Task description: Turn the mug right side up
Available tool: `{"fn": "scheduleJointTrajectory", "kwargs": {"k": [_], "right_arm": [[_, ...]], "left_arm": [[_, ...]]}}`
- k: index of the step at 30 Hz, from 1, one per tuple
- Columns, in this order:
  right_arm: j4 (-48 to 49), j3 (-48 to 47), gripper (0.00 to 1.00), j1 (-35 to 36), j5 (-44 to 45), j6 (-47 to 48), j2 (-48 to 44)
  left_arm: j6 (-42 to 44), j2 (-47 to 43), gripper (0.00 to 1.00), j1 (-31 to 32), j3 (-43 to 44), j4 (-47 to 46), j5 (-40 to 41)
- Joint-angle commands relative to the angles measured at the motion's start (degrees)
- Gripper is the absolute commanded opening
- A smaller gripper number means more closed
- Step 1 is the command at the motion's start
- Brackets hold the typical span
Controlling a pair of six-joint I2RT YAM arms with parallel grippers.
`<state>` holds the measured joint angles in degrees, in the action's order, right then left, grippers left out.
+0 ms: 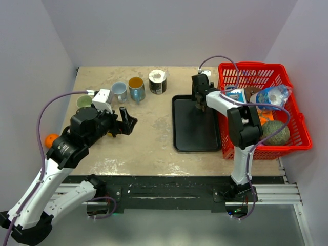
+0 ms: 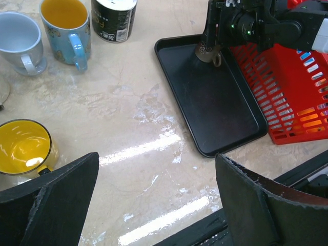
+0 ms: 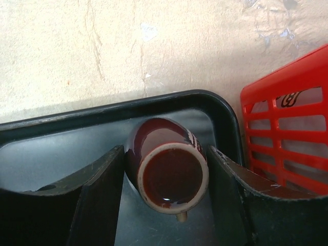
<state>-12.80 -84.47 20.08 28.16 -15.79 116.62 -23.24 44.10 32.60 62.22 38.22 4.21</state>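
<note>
At the far corner of the black tray (image 3: 61, 123), just beside the red basket (image 3: 287, 123), the dark red mug (image 3: 171, 177) stands upside down, one round end w/ a pale ring facing the wrist cam (the base). Right jaws flank it, pads close at both sides; pinching or just short, can't tell. Left jaws are spread wide above the surface (image 2: 128, 113), nr a yellow mug (image 2: 23, 146).
</note>
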Motion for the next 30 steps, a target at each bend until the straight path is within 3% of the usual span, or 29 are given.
{"fn": "scheduleJointTrajectory", "kwargs": {"k": [1,12,19,30], "right_arm": [[-0.6,1.9,0.0,-0.1,-3.3,-4.1,-3.5],[-1.9,6.1,0.0,0.0,-13.1,-13.0,-9.8],[2.2,11.2,0.0,0.0,-25.5,-18.4,-16.2],[8.4,13.0,0.0,0.1,-37.7,-24.6,-28.1]], "left_arm": [[-1.0,-0.9,0.99,-0.1,-0.6,-2.6,-1.1],[-3.6,-1.7,0.99,0.0,-5.9,-7.3,-7.0],[-7.2,-1.7,0.99,0.0,-12.0,-13.1,-11.3],[-13.2,-3.8,0.99,0.0,-20.4,-30.6,-19.0]]}}
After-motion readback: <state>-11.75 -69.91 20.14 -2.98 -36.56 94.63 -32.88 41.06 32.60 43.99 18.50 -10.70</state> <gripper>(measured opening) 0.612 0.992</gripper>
